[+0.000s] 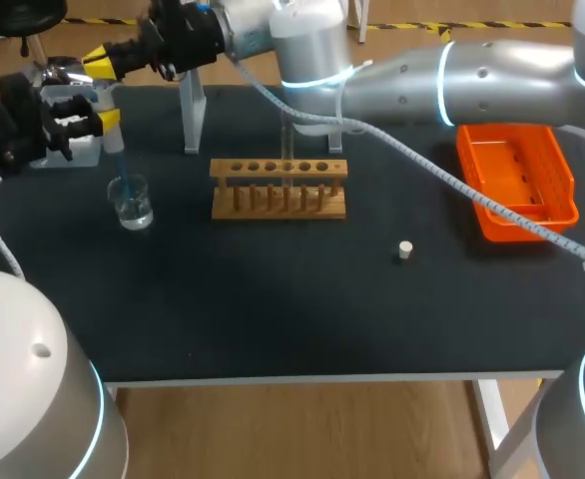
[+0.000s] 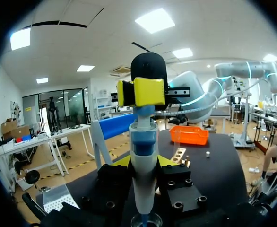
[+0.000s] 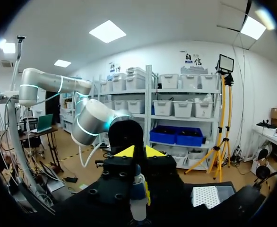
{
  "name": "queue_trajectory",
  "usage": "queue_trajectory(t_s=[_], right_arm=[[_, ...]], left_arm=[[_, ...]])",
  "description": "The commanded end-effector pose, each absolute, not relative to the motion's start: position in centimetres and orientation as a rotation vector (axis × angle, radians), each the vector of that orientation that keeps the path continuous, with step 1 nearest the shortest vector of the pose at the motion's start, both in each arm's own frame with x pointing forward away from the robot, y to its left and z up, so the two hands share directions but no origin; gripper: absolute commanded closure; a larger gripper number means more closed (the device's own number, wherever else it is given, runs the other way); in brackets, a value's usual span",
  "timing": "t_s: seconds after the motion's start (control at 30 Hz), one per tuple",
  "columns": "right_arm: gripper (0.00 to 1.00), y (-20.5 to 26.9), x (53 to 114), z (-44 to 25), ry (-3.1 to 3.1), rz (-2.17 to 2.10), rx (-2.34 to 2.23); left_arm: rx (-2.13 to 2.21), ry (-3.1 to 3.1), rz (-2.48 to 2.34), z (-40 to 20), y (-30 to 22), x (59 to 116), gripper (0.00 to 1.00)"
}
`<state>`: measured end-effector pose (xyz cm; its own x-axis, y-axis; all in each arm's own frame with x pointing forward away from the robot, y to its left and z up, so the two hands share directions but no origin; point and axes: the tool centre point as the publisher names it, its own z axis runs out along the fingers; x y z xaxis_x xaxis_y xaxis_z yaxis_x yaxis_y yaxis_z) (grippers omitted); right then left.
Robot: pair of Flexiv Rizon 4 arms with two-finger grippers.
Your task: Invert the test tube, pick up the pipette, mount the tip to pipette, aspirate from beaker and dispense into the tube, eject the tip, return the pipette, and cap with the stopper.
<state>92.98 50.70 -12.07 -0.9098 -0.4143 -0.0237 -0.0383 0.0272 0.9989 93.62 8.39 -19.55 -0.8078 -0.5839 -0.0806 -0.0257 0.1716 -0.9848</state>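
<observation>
The left gripper is closed on the pipette at the table's far left corner, its fingers clamping the white barrel from both sides and holding it upright. In the left wrist view the pipette stands between that gripper's black fingers, and its blue tip dips into the beaker right below. From overhead, the beaker sits on the mat just in front of the left gripper, with clear liquid in it. The right arm reaches across from the right, and the right gripper meets the top of the pipette, its yellow tips pressed together with almost no gap; the left wrist view shows it sitting on the plunger end. In its own view the right gripper hangs directly over the pipette. The rack stands mid-table with the tube upright in it. The stopper lies alone in front and to the right of the rack, and the orange tray sits at the far right.
</observation>
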Motion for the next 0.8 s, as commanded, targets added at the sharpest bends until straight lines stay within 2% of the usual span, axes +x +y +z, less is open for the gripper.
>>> queue_trajectory(t_s=[0.03,0.3,0.8], right_arm=[[0.0,49.3,92.4,-10.5,-2.054,-1.983,0.467],[0.0,45.4,92.5,-8.4,-2.107,-2.033,0.454],[0.0,32.7,93.4,-9.2,-2.281,-2.04,0.279]], left_arm=[[-0.576,2.013,-1.674,-19.3,8.4,93.5,1.0],[-0.576,2.013,-1.674,-19.3,8.4,93.5,1.0],[-0.576,2.013,-1.674,-19.3,8.4,93.5,1.0]])
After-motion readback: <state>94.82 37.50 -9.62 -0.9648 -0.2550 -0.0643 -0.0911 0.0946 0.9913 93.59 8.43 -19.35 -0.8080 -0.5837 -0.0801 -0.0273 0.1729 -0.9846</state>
